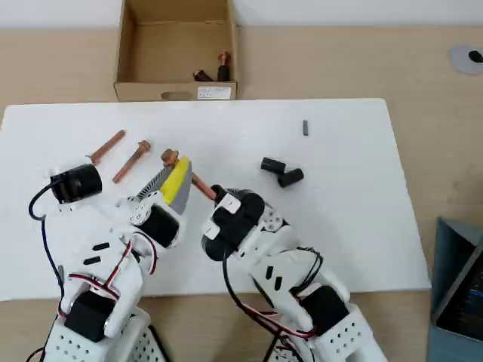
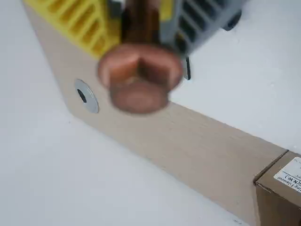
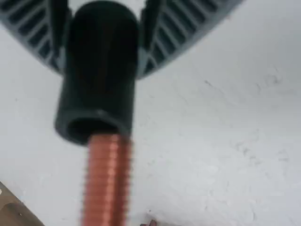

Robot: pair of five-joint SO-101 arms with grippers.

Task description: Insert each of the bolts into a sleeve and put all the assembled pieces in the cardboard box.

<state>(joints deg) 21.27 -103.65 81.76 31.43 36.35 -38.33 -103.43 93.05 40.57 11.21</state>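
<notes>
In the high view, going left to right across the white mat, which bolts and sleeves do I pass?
A loose bolt → second loose bolt → held bolt, gripped between the two arms → black sleeve → second black sleeve.

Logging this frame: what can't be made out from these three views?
High view: count of assembled pieces in the brown cardboard box; too small and bunched.
High view: what the small dark object is; too small.
</notes>
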